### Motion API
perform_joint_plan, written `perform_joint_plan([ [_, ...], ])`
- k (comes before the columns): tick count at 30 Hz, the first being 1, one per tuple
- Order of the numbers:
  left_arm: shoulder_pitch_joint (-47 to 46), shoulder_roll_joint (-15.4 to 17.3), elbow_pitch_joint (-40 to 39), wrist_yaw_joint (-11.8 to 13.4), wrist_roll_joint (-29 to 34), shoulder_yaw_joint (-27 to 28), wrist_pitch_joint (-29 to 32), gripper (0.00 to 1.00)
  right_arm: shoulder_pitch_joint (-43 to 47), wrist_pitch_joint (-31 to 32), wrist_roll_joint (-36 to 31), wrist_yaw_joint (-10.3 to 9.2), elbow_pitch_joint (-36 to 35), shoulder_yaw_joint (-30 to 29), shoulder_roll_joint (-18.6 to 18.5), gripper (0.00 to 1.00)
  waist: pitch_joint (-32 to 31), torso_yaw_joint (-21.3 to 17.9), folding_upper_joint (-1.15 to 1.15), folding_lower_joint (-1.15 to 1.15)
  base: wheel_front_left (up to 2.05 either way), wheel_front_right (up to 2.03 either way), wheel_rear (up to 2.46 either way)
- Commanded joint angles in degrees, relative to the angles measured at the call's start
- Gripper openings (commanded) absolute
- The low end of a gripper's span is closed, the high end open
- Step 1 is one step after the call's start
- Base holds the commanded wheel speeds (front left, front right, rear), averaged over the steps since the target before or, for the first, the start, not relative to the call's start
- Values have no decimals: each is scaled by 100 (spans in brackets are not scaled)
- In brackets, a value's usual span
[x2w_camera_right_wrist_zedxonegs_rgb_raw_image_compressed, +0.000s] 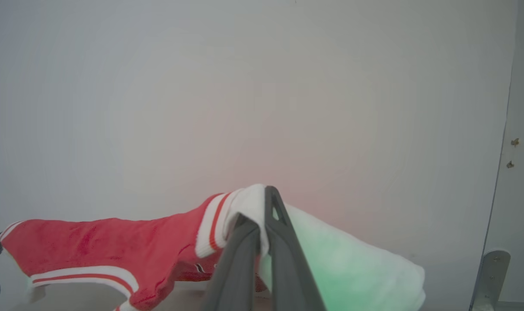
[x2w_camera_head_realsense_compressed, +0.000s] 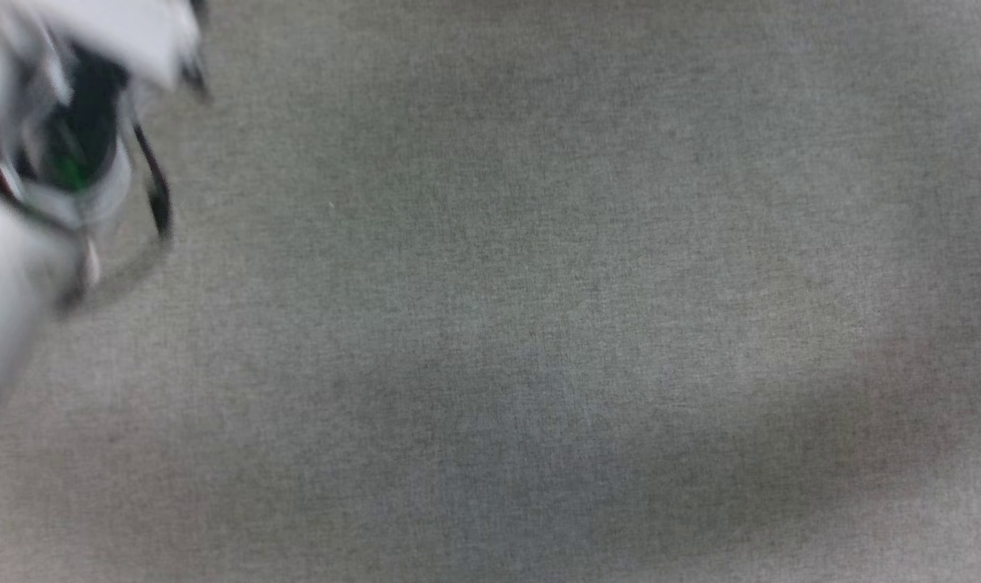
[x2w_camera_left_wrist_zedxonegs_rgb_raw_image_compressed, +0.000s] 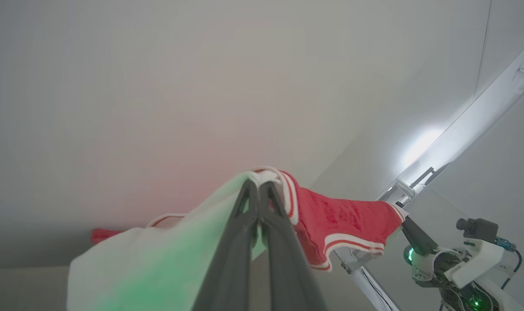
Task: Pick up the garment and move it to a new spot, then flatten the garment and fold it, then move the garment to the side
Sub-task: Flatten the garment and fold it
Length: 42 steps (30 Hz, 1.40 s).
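Garment in the left wrist view sags, red and soft, between both arms. The left end effector is pinched shut on its striped trim, and the cloth runs off to the right end effector, clamped on a corner. In the right wrist view that one nips striped trim too, red cloth drooping to its left. Light and floppy, I'd judge; hems give the surest hold. Head view: a blurred pale arm above a grey worktop.

Red garment with white panels and red-and-white striped trim
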Motion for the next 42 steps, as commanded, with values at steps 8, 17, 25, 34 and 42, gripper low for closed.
perform_joint_plan([
  [8, 2238, 697, -1448, 11, 444, -273, -144, 0, 2632, 256, 670, -5, -1774, 140, -960, 0, -301, 43, 0, 0, 0, 0, 0],
  [17, 4086, 771, -2160, 11, 637, 183, -137, 0, 4657, 523, 728, -5, -2681, -241, -1446, 0, -657, 84, 0, 0, 0, 0, 0],
  [25, 5324, 1150, -2878, 11, 883, 252, -138, 0, 6227, 986, 753, -5, -3394, -931, -1670, 0, -792, 136, 0, 0, 0, 0, 0],
  [34, 6406, 1711, -3833, 11, 827, 443, -137, 0, 7740, 1788, 737, -5, -4237, -1678, -1803, 0, -768, 101, 0, 0, 0, 0, 0],
  [42, 6492, 1968, -3926, 11, 973, 281, 104, 0, 8148, 2625, 448, -5, -4631, -2243, -1537, 0, -718, 126, 0, 0, 0, 0, 0],
])
